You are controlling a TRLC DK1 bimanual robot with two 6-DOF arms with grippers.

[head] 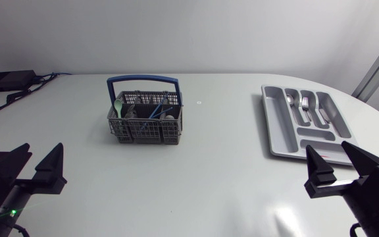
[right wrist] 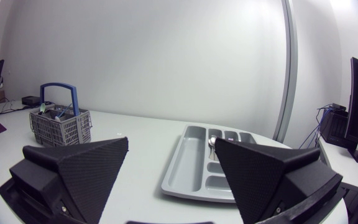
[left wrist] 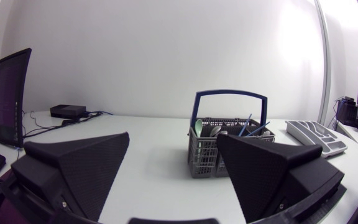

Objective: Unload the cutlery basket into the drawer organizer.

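Grey plastic cutlery basket (head: 143, 131) with a blue handle, holding utensils (head: 151, 112), stands well ahead of the spread, empty left gripper (head: 39, 153), the grey drawer organizer (head: 272, 128) just ahead of the spread right gripper (head: 329, 150); unloading seems barely begun, and the next move calls for reaching in to pinch one piece.

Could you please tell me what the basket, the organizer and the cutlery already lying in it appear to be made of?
Basket: likely moulded plastic, matte grey, with open grid walls and a blue handle. Organizer: probably plastic too, smooth light grey, with rounded moulded compartments. Cutlery in it: apparently metal, bright and silvery.
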